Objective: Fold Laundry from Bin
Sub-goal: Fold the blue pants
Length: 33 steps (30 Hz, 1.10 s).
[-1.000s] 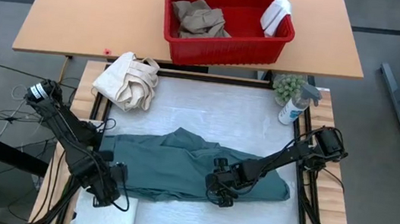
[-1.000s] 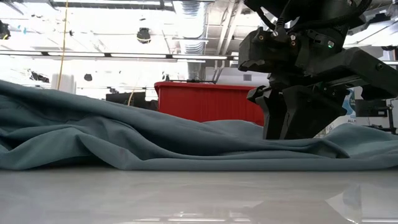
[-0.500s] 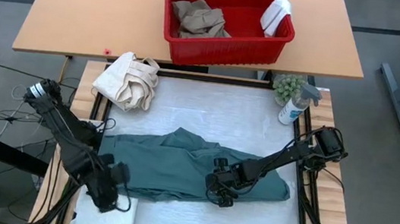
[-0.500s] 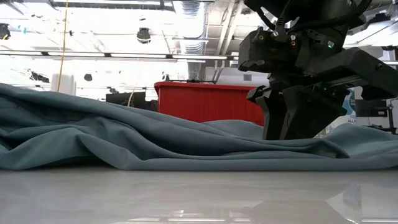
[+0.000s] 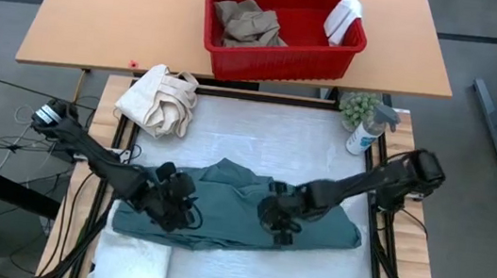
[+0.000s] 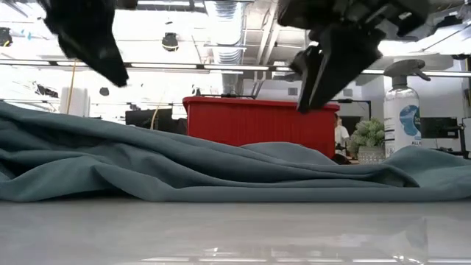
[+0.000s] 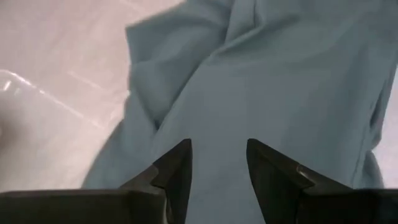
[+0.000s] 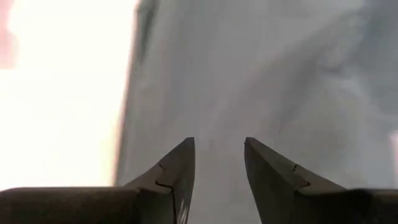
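The teal-green garment [image 5: 240, 204] lies crumpled across the white mat, its folds resting on the table [image 6: 221, 173]. My left gripper [image 5: 181, 209] hovers open above the garment's left part, with only cloth showing below its fingers [image 7: 217, 149]. My right gripper [image 5: 276, 220] hangs open above the garment's middle, clear of it [image 8: 217, 142]. The red bin [image 5: 278, 55] stands on the far wooden table. Tan trousers [image 5: 246, 21] lie inside it and a small white cloth [image 5: 344, 18] is draped over its right rim. A white towel [image 5: 133, 263] lies at the near left corner.
A cream canvas bundle with loop handles [image 5: 158, 99] lies at the mat's far left. A spray bottle [image 5: 365, 132] and a small plant [image 5: 359, 105] stand at the far right corner. Bare mat shows between the garment and the far edge.
My left gripper has swung from the near left corner, by the towel, toward the table's right and now hangs over the garment's left part, turning as it went. My right gripper has risen from the garment's surface. The garment has stayed where it lay.
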Tool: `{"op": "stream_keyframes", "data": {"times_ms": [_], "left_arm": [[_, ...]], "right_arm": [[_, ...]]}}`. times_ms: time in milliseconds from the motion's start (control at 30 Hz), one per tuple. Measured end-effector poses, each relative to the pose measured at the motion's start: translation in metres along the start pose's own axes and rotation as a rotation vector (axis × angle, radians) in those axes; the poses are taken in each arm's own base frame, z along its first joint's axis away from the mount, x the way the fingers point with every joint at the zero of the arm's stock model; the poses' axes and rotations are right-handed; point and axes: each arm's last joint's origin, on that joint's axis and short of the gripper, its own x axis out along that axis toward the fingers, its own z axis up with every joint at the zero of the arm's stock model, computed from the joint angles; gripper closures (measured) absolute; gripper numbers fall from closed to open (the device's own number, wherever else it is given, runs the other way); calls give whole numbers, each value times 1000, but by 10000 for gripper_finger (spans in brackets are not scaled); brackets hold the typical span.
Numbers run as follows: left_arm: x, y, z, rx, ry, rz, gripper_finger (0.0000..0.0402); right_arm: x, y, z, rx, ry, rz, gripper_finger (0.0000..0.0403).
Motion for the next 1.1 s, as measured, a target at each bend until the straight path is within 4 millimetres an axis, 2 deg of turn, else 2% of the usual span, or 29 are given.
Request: {"op": "stream_keyframes", "data": {"times_ms": [67, 167, 233, 400, 533, 833, 967, 1100], "left_arm": [[10, 2, -6, -8, 2, -12, 260], [21, 8, -19, -15, 31, -8, 260], [25, 10, -25, -28, 47, -16, 260], [29, 11, -29, -58, 24, -19, 260], [29, 10, -27, -71, -9, -13, 260], [32, 13, -23, -132, -36, 18, 260], [35, 18, -19, -144, -59, 53, 260], [38, 22, -15, -155, -68, 80, 260]], "right_arm": [[-17, -8, 0, 25, -16, -27, 239], [-38, -29, -5, 145, -9, -196, 240], [-39, -48, -14, 209, 54, -266, 244], [-11, -88, -29, 271, 129, -240, 256], [8, -107, -38, 255, 190, -210, 266], [48, -117, -49, 137, 303, -131, 275], [58, -127, -58, 145, 388, -117, 279], [57, -141, -67, 203, 437, -110, 282]]}}
